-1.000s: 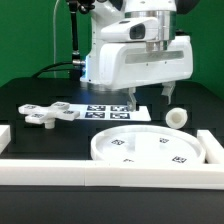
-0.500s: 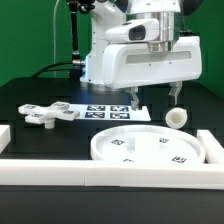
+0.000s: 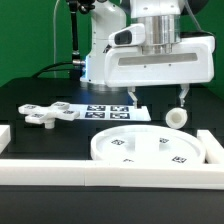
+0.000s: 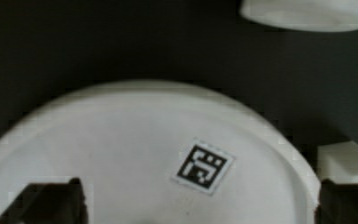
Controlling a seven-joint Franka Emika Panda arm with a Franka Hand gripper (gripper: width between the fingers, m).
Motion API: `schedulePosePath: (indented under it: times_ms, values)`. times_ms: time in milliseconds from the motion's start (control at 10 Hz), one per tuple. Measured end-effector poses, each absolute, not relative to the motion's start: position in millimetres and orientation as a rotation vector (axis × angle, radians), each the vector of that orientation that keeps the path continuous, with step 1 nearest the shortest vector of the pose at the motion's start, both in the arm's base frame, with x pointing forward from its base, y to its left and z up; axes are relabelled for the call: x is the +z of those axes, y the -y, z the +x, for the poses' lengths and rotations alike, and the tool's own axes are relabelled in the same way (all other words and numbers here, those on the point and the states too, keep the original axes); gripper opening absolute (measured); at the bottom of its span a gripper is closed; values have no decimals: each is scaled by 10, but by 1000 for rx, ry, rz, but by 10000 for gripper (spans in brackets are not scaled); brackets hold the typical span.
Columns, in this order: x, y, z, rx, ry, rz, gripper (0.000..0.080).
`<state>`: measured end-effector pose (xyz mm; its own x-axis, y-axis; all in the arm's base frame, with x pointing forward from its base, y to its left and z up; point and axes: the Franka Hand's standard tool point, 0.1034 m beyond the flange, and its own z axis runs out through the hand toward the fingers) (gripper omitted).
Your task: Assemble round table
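The round disc (image 3: 150, 150) lies flat at the front, rim up, with small square markers on it. It fills most of the wrist view (image 4: 140, 140). The short cylinder leg (image 3: 176, 117) lies on its side just behind the disc, toward the exterior view's right. The cross-shaped foot piece (image 3: 48, 114) lies at the exterior view's left. My gripper (image 3: 157, 100) hangs open and empty over the disc's far edge, with both fingers in front of the leg. In the wrist view the gripper (image 4: 194, 210) has its jaws wide apart over the disc.
The marker board (image 3: 110, 110) lies behind the disc, beyond the hand. White border rails run along the front (image 3: 100, 172), the exterior view's right (image 3: 212, 148) and left (image 3: 5, 135). Two white pieces show at the wrist view's edges (image 4: 309, 10) (image 4: 348, 160); I cannot tell which they are.
The hand has shifted toward the exterior view's right. Its finger on that side now hangs in front of the leg. The parts have not moved.
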<state>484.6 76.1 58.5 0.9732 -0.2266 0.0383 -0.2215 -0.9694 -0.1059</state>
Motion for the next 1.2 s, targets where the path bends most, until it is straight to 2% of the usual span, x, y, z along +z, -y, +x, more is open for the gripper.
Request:
schedulePosePath:
  times_ms: [400, 700, 1200]
  values:
    - [512, -931, 4752, -47, -708, -2931, 649]
    - [500, -932, 4729, -15, -692, -2935, 649]
    - [491, -956, 4640, 522, -701, -2814, 649]
